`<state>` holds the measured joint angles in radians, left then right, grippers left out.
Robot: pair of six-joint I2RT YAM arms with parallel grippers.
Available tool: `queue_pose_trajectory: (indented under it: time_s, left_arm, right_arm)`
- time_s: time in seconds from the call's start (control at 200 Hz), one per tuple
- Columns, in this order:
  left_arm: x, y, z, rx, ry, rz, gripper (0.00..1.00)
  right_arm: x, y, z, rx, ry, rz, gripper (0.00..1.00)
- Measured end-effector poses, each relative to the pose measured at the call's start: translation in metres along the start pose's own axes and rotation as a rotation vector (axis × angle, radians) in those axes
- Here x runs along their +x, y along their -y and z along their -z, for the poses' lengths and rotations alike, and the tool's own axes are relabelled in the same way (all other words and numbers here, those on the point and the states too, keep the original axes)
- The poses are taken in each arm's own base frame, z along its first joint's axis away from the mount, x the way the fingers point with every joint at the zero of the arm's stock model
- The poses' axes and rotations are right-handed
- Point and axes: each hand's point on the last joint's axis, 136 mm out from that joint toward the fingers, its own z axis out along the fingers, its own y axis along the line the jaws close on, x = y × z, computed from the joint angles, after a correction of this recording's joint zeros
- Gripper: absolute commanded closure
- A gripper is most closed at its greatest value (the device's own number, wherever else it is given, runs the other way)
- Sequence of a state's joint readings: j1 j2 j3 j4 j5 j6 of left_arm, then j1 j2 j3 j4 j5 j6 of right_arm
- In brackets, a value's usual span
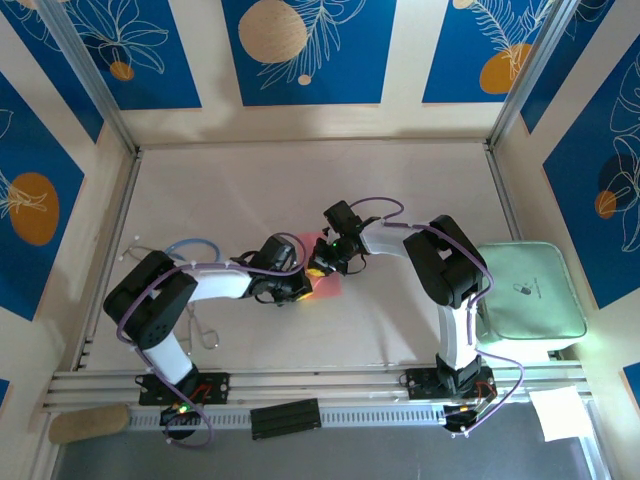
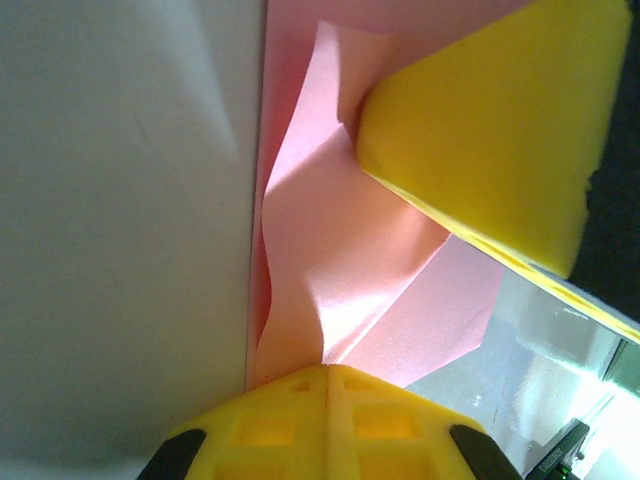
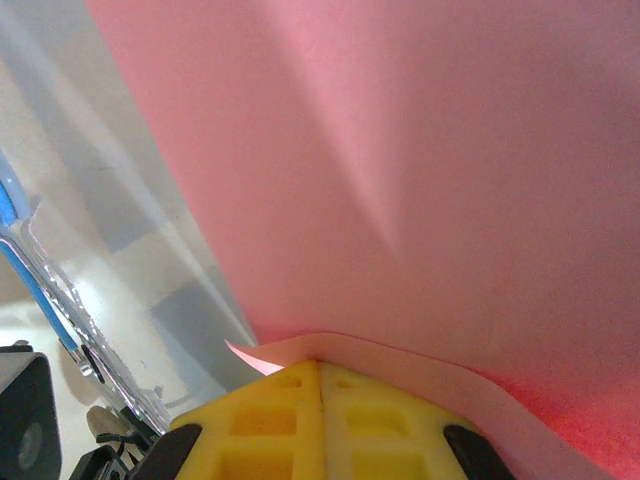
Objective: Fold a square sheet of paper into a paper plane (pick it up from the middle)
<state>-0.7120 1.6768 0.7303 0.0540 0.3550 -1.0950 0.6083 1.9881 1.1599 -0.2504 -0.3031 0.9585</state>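
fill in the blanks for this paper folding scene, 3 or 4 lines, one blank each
1. The square sheet of paper is ___ in colour.
2. The left gripper and the right gripper both have ___ fingers.
3. Both grippers' jaws are ___.
4. The pale green pad lies beside the ___ arm.
Missing words: pink; yellow; shut; right.
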Motion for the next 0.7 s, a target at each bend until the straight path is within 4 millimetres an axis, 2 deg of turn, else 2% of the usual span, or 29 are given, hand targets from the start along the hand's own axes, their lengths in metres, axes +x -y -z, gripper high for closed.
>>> queue_pose_trajectory:
  time_s: [0.21, 0.425, 0.565, 0.7]
  left_arm:
    - [0.003, -0.004, 0.002, 0.006, 0.004, -0.001, 0.97]
    - [0.019, -0.013, 0.013, 0.002, -0.007, 0.015, 0.97]
    - [0.016, -0.004, 0.02, 0.023, 0.012, 0.001, 0.97]
    - [0.003, 0.014, 0.024, 0.045, 0.061, -0.019, 0.97]
  right_arm:
    - [0.0, 0.0, 0.0, 0.001, -0.001, 0.0, 0.98]
    - [0.0, 0.0, 0.0, 0.001, -0.001, 0.0, 0.98]
    - [0.0, 0.0, 0.0, 0.0, -0.002, -0.001, 0.99]
    - [0.0, 0.0, 0.0, -0.002, -0.003, -0.001, 0.98]
